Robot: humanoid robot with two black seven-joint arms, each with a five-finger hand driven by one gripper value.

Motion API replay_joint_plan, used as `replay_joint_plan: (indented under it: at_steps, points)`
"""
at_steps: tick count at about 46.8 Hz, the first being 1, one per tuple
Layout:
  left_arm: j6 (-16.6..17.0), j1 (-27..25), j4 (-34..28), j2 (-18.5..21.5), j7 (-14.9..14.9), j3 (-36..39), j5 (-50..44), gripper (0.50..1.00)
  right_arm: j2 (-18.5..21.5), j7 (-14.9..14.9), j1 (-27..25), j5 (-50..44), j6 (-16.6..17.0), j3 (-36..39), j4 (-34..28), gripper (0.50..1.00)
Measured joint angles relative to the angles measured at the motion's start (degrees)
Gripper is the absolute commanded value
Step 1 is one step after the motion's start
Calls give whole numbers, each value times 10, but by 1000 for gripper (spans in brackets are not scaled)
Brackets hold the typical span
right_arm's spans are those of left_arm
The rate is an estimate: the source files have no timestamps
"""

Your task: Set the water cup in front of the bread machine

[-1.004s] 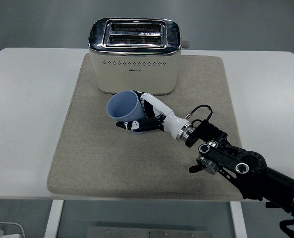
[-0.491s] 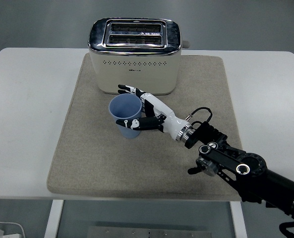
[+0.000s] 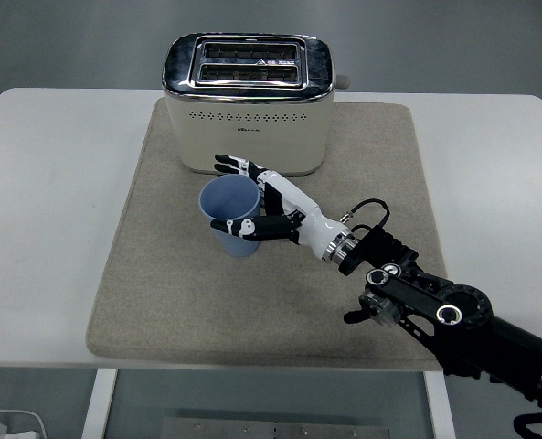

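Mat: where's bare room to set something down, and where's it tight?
Free: the mat left of and nearer than the cup, and its right strip past the toaster. Bare table on both sides. Tight: between toaster and cup, where the right hand sits.

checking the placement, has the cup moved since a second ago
Yes. The blue cup went from tilted to upright, shifting slightly toward the table's near edge, away from the toaster; the right hand has opened.

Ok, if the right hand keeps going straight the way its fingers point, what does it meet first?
Probably the toaster. The right hand is open beside the blue cup, fingers aimed up-left past the cup's far rim toward the toaster's front. Depth is hard to judge from this view, so the cup's rim could brush first.
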Motion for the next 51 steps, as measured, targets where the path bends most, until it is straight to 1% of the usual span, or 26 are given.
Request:
replay_joint_plan:
  at_steps: [11,29,51]
  points:
    - [0,0,0,0,0,0,0,1000,-9,-2,-2,0,-15,0,21,926]
    - [0,0,0,0,0,0,0,1000,-11,-2,-2,0,-14,-1,21,926]
    - [0,0,0,0,0,-1,0,1000,-29,-3,9,13,-7,-1,19,926]
